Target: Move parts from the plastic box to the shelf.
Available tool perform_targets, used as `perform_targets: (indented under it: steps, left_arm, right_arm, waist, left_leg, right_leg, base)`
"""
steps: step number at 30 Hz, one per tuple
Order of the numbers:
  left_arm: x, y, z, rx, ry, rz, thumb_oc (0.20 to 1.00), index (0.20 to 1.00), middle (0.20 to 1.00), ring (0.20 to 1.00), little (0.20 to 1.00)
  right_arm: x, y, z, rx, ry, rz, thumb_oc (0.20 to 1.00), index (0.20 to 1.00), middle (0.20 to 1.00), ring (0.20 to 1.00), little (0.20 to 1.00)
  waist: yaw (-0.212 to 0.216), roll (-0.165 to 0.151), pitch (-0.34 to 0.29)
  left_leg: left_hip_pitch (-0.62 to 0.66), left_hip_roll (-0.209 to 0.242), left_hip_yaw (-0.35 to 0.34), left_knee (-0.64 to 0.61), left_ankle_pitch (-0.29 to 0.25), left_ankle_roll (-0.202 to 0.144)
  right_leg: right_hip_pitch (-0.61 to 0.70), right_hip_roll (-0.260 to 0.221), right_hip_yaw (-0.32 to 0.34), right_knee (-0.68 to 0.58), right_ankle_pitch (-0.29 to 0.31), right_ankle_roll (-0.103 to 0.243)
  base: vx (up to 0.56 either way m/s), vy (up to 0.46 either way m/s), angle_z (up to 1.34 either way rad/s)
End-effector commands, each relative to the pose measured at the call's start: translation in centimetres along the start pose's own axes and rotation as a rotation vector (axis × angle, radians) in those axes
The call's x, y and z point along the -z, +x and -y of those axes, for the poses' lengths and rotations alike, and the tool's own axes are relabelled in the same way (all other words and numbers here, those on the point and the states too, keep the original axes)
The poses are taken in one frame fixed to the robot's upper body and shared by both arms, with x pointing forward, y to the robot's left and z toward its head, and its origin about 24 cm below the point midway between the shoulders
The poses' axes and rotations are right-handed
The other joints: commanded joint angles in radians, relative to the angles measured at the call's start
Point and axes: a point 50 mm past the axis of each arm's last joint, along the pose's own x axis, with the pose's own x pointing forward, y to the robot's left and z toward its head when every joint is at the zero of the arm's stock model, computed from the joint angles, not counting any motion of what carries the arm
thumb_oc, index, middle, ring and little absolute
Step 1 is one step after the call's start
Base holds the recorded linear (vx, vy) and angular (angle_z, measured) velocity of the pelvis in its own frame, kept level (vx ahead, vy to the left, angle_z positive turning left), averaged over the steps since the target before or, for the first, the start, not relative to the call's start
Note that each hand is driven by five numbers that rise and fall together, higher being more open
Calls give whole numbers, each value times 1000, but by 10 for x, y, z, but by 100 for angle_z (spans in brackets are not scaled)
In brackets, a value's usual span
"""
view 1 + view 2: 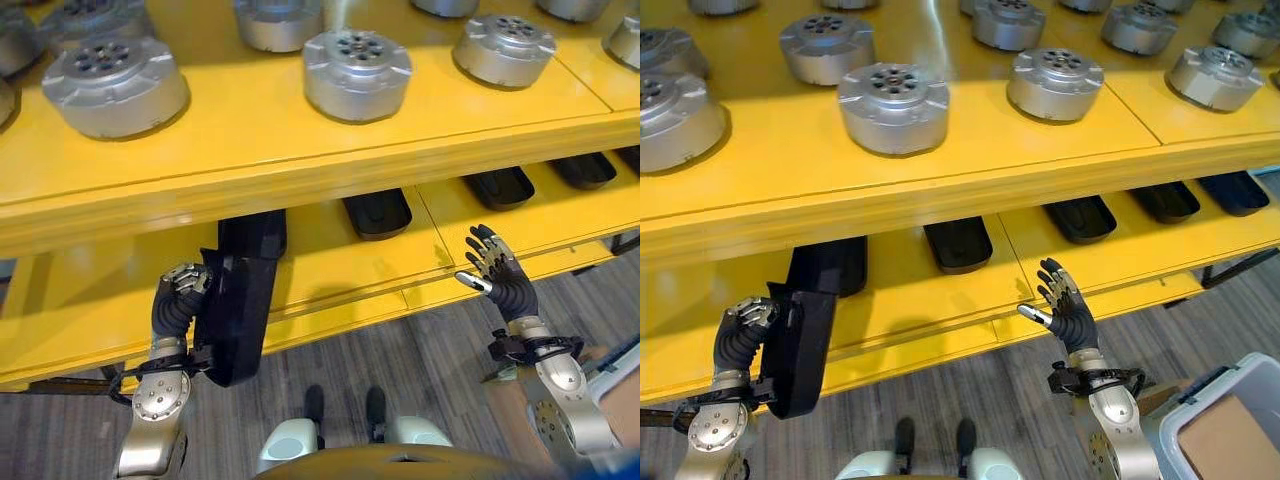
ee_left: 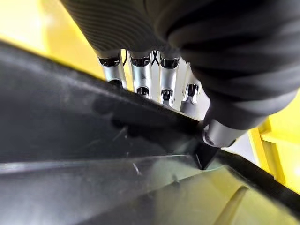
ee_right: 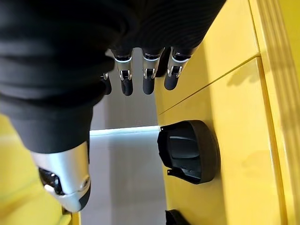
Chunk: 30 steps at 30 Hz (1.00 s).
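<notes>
One black part gripped by left hand at shelf.

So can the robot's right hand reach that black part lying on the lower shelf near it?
Probably yes. The right hand is open and empty, beside the lower shelf, and nothing lies between it and the black part.

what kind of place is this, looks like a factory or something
Likely a factory or parts storeroom: a yellow two-tier shelf carries rows of identical silver round metal parts above and black plastic parts below. The left hand grips another black plastic part at the lower tier.
</notes>
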Motion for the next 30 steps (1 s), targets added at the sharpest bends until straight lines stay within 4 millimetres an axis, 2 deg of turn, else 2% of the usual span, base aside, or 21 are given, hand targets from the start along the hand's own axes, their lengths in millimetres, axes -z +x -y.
perform_targets:
  steps: [1, 4, 7, 8, 10, 11, 12, 14, 15, 16, 19, 20, 21, 23, 26, 30]
  left_arm:
    - [-35, 8, -5, 9, -9, 197, 200, 200, 200, 200, 200]
    - [-35, 9, -3, 15, -22, 191, 200, 200, 200, 200, 200]
    - [-35, 11, 3, 35, -40, 197, 200, 200, 200, 200, 200]
    - [-38, 14, 5, 40, -44, 208, 200, 200, 200, 200, 200]
    - [-39, 15, 7, 42, -49, 216, 200, 200, 200, 200, 200]
    - [-40, 15, 7, 40, -48, 218, 200, 200, 200, 200, 200]
    - [-40, 15, 6, 37, -49, 219, 200, 200, 200, 200, 200]
    - [-39, 13, 5, 26, -48, 216, 200, 200, 200, 200, 200]
    - [-39, 13, 3, 10, -51, 214, 200, 200, 200, 200, 200]
    - [-41, 14, 1, -6, -56, 223, 200, 200, 200, 200, 200]
    - [-44, 15, 2, -18, -72, 232, 200, 200, 200, 200, 200]
    - [-47, 18, 5, -14, -79, 247, 200, 200, 200, 200, 200]
    - [-47, 19, 6, -11, -81, 249, 200, 200, 200, 200, 200]
    - [-47, 18, 7, 0, -77, 251, 200, 200, 200, 200, 200]
    - [-47, 17, 6, 7, -63, 255, 200, 200, 200, 200, 200]
    - [-47, 15, 2, 8, -46, 254, 200, 200, 200, 200, 200]
  right_arm:
    - [-19, 6, 5, -13, 0, 101, 1000, 1000, 1000, 1000, 1000]
    - [-20, 4, 7, -8, -9, 101, 1000, 1000, 1000, 1000, 1000]
    - [-23, 3, 13, 5, -29, 108, 1000, 1000, 1000, 1000, 1000]
    - [-26, 4, 14, 5, -43, 118, 1000, 1000, 1000, 1000, 1000]
    - [-27, 5, 15, 8, -45, 123, 1000, 1000, 1000, 1000, 1000]
    - [-28, 6, 15, 13, -46, 127, 1000, 1000, 1000, 1000, 1000]
    - [-28, 6, 16, 18, -46, 128, 1000, 1000, 1000, 1000, 1000]
    - [-27, 6, 18, 29, -41, 120, 1000, 1000, 1000, 1000, 1000]
    - [-27, 6, 19, 34, -44, 120, 1000, 1000, 1000, 1000, 1000]
    - [-29, 8, 21, 34, -59, 126, 1000, 1000, 1000, 1000, 1000]
    - [-35, 12, 24, 51, -73, 149, 1000, 1000, 1000, 1000, 1000]
    - [-39, 15, 24, 63, -70, 170, 1000, 1000, 1000, 1000, 1000]
    - [-39, 15, 24, 63, -64, 176, 1000, 1000, 1000, 1000, 1000]
    - [-40, 14, 24, 72, -60, 184, 1000, 1000, 1000, 1000, 1000]
    - [-39, 11, 24, 78, -56, 183, 1000, 1000, 1000, 1000, 1000]
    - [-35, 7, 23, 83, -52, 167, 1000, 1000, 1000, 1000, 1000]
  waist:
    - [1, -10, -35]
    - [-3, -13, -22]
    - [-6, -14, 5]
    - [-4, -21, 25]
    - [-7, -23, 30]
    - [-11, -29, 32]
    - [-14, -33, 35]
    - [-19, -35, 21]
    - [-22, -28, 12]
    - [-26, -19, 7]
    - [-41, 17, 0]
    - [-47, 30, 3]
    - [-50, 40, -3]
    - [-45, 59, -11]
    - [-39, 60, -13]
    - [-28, 45, -15]
  left_leg:
    - [23, -16, 38, 34, -84, 11]
    - [-5, -17, 25, 110, -104, 0]
    - [-67, -39, 1, 238, -127, -27]
    - [-91, -31, -9, 322, -130, -48]
    - [-96, -12, -14, 348, -141, -51]
    - [-90, 16, -12, 356, -146, -49]
    - [-74, 63, -10, 354, -146, -47]
    - [-49, 148, -29, 309, -91, -58]
    - [-37, 201, -48, 266, -42, -74]
    - [-35, 279, -66, 214, 26, -92]
    - [-12, 390, -52, 82, 172, -138]
    - [-17, 413, -34, 50, 215, -152]
    - [8, 410, -19, 22, 193, -158]
    - [9, 411, -7, -13, 183, -188]
    - [17, 390, 5, -12, 127, -196]
    - [41, 339, 12, -8, 48, -183]
  right_leg:
    - [-31, -35, -44, 116, -102, 69]
    - [-18, -39, -60, 106, -105, 56]
    - [-15, -49, -85, 112, -112, 39]
    - [-19, -57, -89, 121, -114, 26]
    - [-23, -61, -94, 127, -116, 24]
    - [-26, -70, -95, 134, -115, 25]
    - [-27, -79, -96, 145, -119, 25]
    - [-39, -98, -101, 157, -124, 34]
    - [-50, -106, -103, 170, -132, 41]
    - [-69, -122, -109, 196, -141, 52]
    - [-126, -144, -127, 279, -171, 66]
    - [-152, -154, -132, 317, -183, 67]
    - [-168, -156, -140, 339, -192, 70]
    - [-182, -161, -140, 380, -199, 77]
    - [-166, -183, -149, 380, -194, 87]
    - [-117, -226, -160, 338, -165, 123]
  base:
    - [-19, -104, -1]
    - [-46, -92, 5]
    - [-108, -69, 37]
    - [-135, -48, 48]
    - [-98, -2, 40]
    - [-83, 51, 27]
    - [-79, 77, 11]
    - [-41, 119, 9]
    - [-18, 194, 20]
    - [-25, 203, 18]
    - [-46, 226, 31]
    - [-64, 228, 51]
    - [-32, 202, 46]
    - [44, 198, 40]
    - [64, 164, 23]
    - [95, 172, 24]
